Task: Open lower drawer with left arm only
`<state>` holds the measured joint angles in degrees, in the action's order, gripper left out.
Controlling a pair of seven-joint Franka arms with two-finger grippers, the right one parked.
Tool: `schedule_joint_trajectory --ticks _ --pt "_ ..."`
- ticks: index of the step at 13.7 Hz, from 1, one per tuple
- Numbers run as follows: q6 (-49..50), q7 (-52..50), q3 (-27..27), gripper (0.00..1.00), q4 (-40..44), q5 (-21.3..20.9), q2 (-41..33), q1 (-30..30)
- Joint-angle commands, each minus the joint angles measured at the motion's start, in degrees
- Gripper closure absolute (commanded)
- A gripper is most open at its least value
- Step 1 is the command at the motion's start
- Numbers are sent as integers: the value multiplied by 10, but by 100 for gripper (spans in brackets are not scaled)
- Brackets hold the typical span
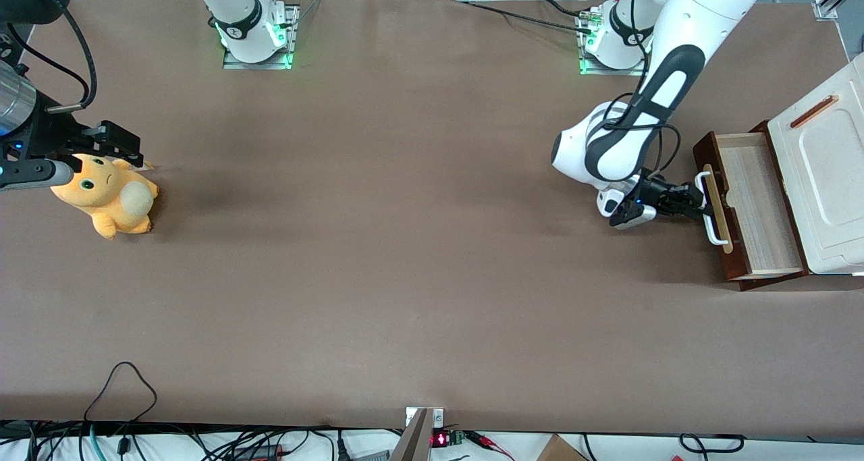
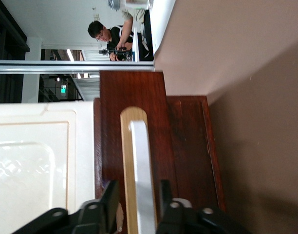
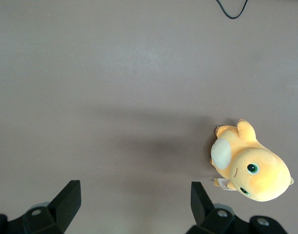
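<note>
The lower drawer (image 1: 756, 208), at the working arm's end of the tabletop (image 1: 405, 245), stands well pulled out with its pale inside exposed, the hand (image 1: 700, 208) opening at the white handle (image 2: 141, 175); judged nearly complete, release under way.

The lower drawer (image 1: 756, 208) has a dark glossy wood front and pale matt wood inside; the gripper (image 1: 702, 208) at its handle (image 1: 709, 211) looks like black plastic; the tabletop (image 1: 405, 245) is matt brown.
</note>
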<state>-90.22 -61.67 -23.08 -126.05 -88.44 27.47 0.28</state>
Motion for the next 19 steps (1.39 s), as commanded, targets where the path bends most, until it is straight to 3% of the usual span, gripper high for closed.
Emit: schedule_joint_trajectory --ticks 1,3,5,9,13,16,17,19 --pt "-14 24 1 0 6 38 -35 -1" --pt "-27 27 -7 0 28 106 -55 -7" --pt "-63 30 -10 0 66 203 -79 -10" --pt "-82 172 -5 0 181 421 -117 -11" --pt "-87 321 18 0 222 619 -201 7" --pt "-86 434 96 0 255 794 -247 8" --pt "-86 484 125 0 255 836 -258 8" --pt "-85 569 167 0 254 879 -276 9"
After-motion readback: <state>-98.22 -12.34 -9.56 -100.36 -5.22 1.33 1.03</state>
